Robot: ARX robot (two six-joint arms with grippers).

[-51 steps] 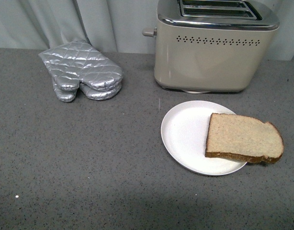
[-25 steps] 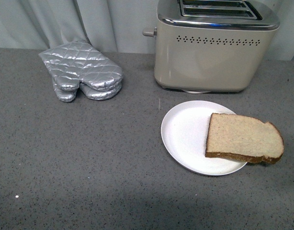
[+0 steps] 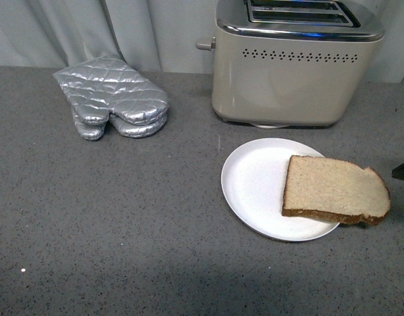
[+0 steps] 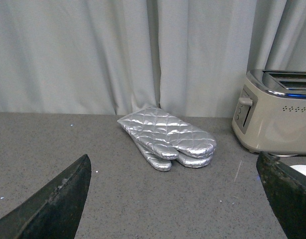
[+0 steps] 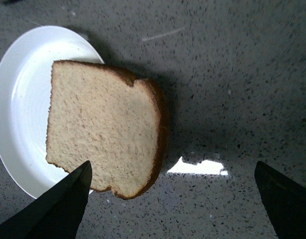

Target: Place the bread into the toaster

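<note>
Spreading wide, the right gripper's two dark fingers hang above the grey speckled worktop with nothing held between them. One fingertip is over the bread's nearer crust and the other is well out over bare worktop. From the front, only a dark tip of this gripper pokes in at the worktop's right edge, just beside the bread.

The left gripper is parted just as wide, its fingers holding nothing, high over the left part of the worktop.

The bread lies flat on a white plate on the right half of the worktop. It covers the plate's right side, and its darker rounded crust overhangs the rim there.

The toaster stands at the far edge, right of the middle, directly behind the plate and apart from it. Its chrome top faces up and a knob juts from its left end.

A pair of silver quilted oven mitts lies stacked near the far edge, left of the toaster. A pale curtain hangs behind.
</note>
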